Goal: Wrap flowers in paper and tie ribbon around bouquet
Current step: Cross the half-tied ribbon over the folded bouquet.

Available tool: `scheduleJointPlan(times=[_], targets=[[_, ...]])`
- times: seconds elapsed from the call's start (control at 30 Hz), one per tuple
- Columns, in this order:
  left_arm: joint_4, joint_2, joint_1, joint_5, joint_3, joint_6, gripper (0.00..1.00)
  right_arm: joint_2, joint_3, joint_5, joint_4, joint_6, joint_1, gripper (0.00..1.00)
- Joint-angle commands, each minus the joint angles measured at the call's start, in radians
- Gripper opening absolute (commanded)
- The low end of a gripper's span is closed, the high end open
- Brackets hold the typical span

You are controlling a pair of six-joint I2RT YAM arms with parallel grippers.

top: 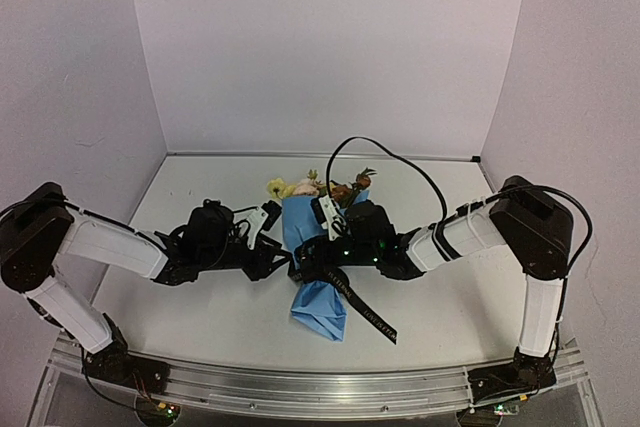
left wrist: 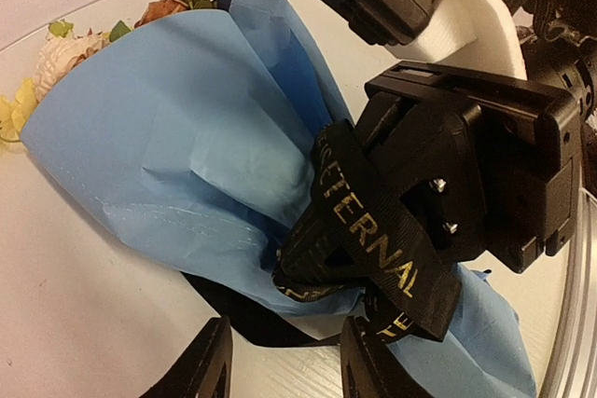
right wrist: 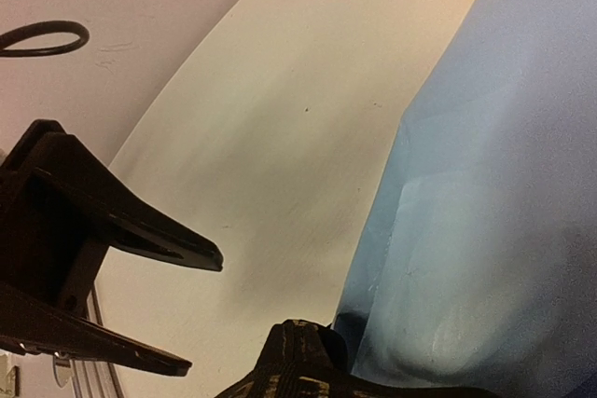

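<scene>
The bouquet (top: 320, 305) lies flat near the middle of the table (top: 200, 322), with its wide end away from the arm bases and its narrow end towards them. Only the overhead view shows its whole length. The flowers (top: 300, 188), yellow, cream-pink and orange-brown, project past the wide end. The ribbon (top: 368, 315) crosses the bouquet's waist and trails onto the table to the right of the narrow end. The left gripper (top: 275, 259) sits just left of the waist and the right gripper (top: 306, 265) reaches onto it from the right; neither pair of jaws can be read from above. The left wrist view supplies what is missing. The paper (left wrist: 187, 137) is creased and gathered at the waist, the right gripper's fingers are closed together against it, and the ribbon is looped over their tips with its lettering outward. Whether a fold is pinched between them is not visible. A second run of ribbon passes from under the bouquet onto the table. The right wrist view shows the left gripper's fingers spread apart beside the bouquet, clear of the paper, with bare table showing between them.
</scene>
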Motion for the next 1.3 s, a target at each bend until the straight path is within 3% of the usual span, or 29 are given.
scheduleJointPlan(times=[0.0, 0.33, 0.9, 1.1, 1.27], targets=[[0.097, 0.050, 0.012, 0.072, 0.013, 0.204, 0.45, -0.018, 0.021, -0.023, 0.022, 0.007, -0.001, 0.00], [0.010, 0.128, 0.050, 0.136, 0.075, 0.386, 0.48, -0.037, -0.006, -0.035, 0.023, -0.023, -0.001, 0.00], [-0.200, 0.146, 0.069, 0.282, 0.203, 0.500, 0.47, -0.030, 0.007, -0.109, 0.022, -0.034, -0.010, 0.00], [-0.234, 0.169, 0.069, 0.289, 0.223, 0.514, 0.41, -0.034, 0.001, -0.116, 0.022, -0.037, -0.015, 0.00], [-0.226, 0.175, 0.070, 0.287, 0.229, 0.507, 0.30, -0.039, -0.002, -0.120, 0.022, -0.038, -0.017, 0.00]])
